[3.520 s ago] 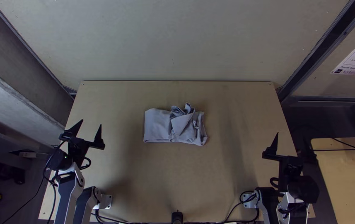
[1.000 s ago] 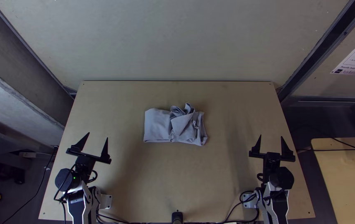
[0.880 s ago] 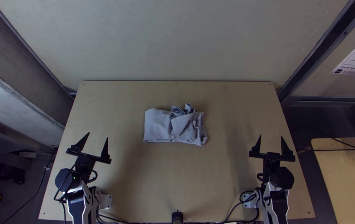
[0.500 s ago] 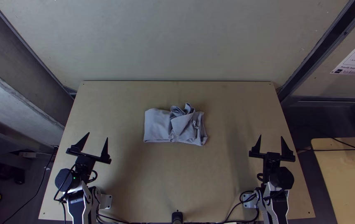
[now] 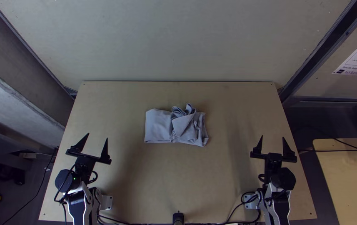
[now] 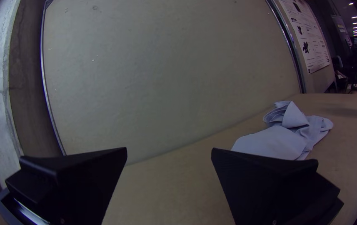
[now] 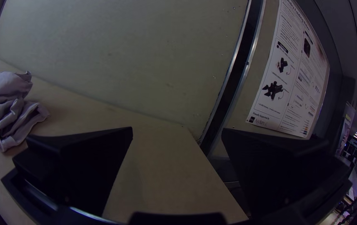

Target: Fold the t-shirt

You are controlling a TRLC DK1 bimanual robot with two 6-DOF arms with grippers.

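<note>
Both grippers stand apart from the cloth, fingers spread and nothing between them. My left gripper (image 5: pixel 98 135) is over the table's left side, nearer the front than the cloth; the left wrist view shows this gripper (image 6: pixel 169 150) too. Over the right side is my right gripper (image 5: pixel 272 137), whose fingers also appear in the right wrist view, where the gripper (image 7: pixel 177 129) is wide apart. The light grey t-shirt (image 5: pixel 159 126) lies mid-table as a compact bundle, its left part flat and smooth, its right part bunched, with a twisted peak at the far edge.
The light wooden table (image 5: pixel 178 179) has bare wood around the cloth. A pale wall (image 5: pixel 178 41) rises behind its far edge. Cables (image 5: pixel 120 221) run along the near edge, and a second wooden table (image 5: pixel 349 179) stands off to the right.
Since the earliest frame, my left gripper has shifted slightly right and nearer the front. The right one has turned, so both its fingers now show. The t-shirt has not moved.
</note>
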